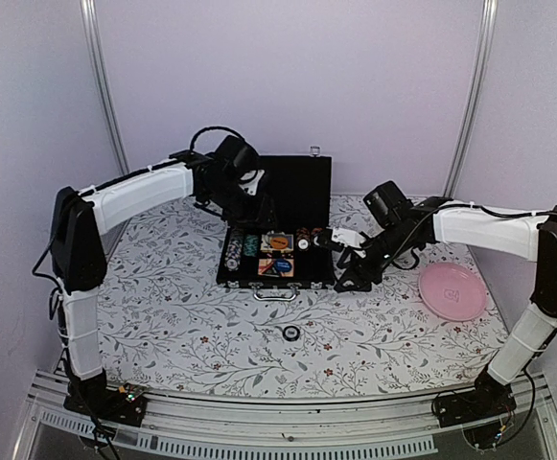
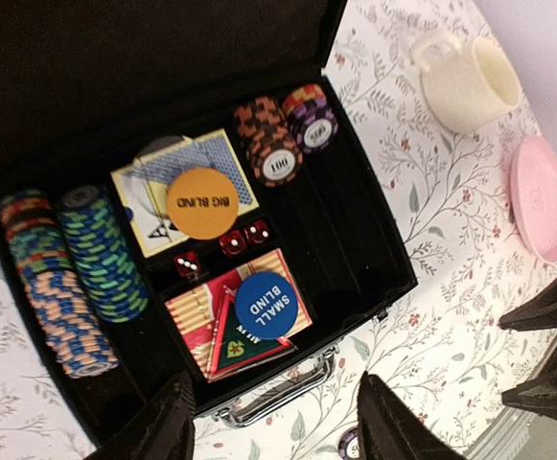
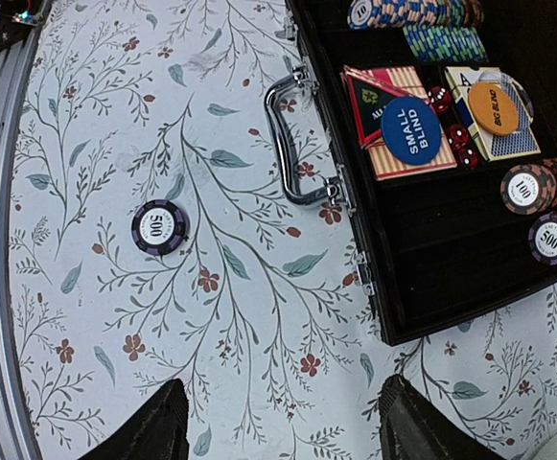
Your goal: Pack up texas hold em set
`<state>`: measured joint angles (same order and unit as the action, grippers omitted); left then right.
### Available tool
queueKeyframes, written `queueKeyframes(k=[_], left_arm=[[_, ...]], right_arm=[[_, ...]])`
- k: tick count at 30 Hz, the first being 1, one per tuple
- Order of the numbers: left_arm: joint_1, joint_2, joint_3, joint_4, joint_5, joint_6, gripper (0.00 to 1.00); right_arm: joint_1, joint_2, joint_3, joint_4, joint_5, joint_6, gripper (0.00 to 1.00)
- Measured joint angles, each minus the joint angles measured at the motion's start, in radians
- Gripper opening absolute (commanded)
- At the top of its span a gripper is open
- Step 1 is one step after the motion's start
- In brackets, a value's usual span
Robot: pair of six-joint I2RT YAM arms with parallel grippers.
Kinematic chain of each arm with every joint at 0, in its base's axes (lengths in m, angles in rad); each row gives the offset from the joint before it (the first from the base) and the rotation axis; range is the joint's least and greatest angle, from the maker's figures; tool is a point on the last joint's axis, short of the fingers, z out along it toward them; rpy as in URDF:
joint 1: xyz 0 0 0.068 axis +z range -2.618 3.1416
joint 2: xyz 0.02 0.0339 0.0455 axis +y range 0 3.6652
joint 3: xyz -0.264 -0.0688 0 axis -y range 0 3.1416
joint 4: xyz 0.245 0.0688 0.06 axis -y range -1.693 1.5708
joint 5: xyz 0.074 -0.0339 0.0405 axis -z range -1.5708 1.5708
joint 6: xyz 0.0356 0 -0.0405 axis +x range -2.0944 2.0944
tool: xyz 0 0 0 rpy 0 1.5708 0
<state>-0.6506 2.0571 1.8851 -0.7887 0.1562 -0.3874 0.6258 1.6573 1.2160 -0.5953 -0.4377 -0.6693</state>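
Note:
The black briefcase (image 1: pixel 276 261) lies open mid-table with its lid up. In the left wrist view it holds rows of striped chips (image 2: pixel 67 278), two short chip stacks (image 2: pixel 283 144), card decks (image 2: pixel 153 187), an orange BIG BLIND button (image 2: pixel 201 203), a blue SMALL BLIND button (image 2: pixel 266 307), a triangle token (image 2: pixel 240 345) and red dice (image 2: pixel 232 244). One black chip (image 3: pixel 160 226) lies loose on the table in front of the case (image 1: pixel 290 333). My left gripper (image 2: pixel 273 431) hangs open and empty over the case (image 1: pixel 257 213). My right gripper (image 3: pixel 283 431) is open and empty at the case's front right corner (image 1: pixel 353 278).
A pink plate (image 1: pixel 453 290) lies at the right. A cream mug (image 2: pixel 465 81) stands beside the case's right side. The case's silver handle (image 3: pixel 292 144) sticks out toward the near edge. The table has a floral cloth (image 1: pixel 182 316).

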Motion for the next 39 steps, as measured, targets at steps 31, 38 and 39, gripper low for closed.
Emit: queueKeyframes(k=[31, 38, 39], left_arm=[[0.285, -0.497, -0.507, 0.342, -0.097, 0.215, 0.62], [0.286, -0.497, -0.507, 0.342, -0.097, 0.216, 0.62], [0.286, -0.497, -0.507, 0.342, -0.097, 0.216, 0.62]], right_arm=[[0.349, 0.438, 0.317, -0.172, 0.220, -0.063, 0.62], [0.355, 0.461, 0.336, -0.182, 0.224, -0.073, 0.60], [0.357, 0.462, 0.337, -0.183, 0.224, -0.074, 0.59]])
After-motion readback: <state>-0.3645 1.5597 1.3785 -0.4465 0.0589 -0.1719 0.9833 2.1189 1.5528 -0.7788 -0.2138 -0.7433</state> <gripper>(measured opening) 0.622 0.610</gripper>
